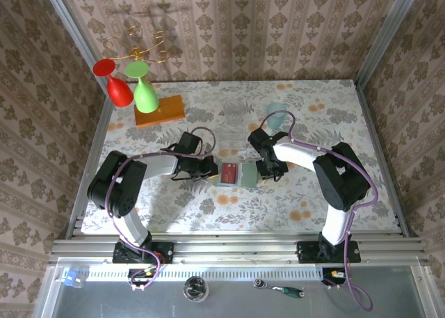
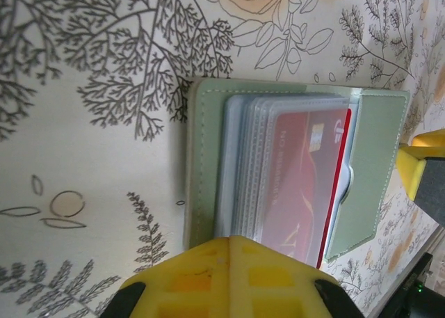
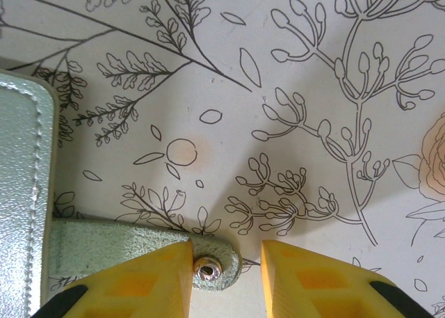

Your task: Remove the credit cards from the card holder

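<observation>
Yellow-padded and clenched, the left gripper (image 2: 229, 252) sat on the edge of the card holder (image 2: 205, 158) nearest its own camera, though I could not tell whether it nipped anything there. The holder lay open and flat at the middle of the worktop (image 1: 327, 123), between the 2 arms. The right gripper (image 3: 227, 257) stood part open, its fingers either side of the holder's snap tab (image 3: 208, 266) — straddling it, not squeezing.

By my judgement this was the steadying step: holder pinned, no card drawn out yet. The next move called for a fingertip purchase on 1 card's exposed edge, then a slide along the slot while the other arm kept the holder down.

The credit cards (image 2: 299, 179) — red faces showing — sat tucked behind clear sleeves in the pale grey-green, stitched wallet. Farther back stood a teal cup (image 1: 277, 110) and an orange block (image 1: 160, 110).
</observation>
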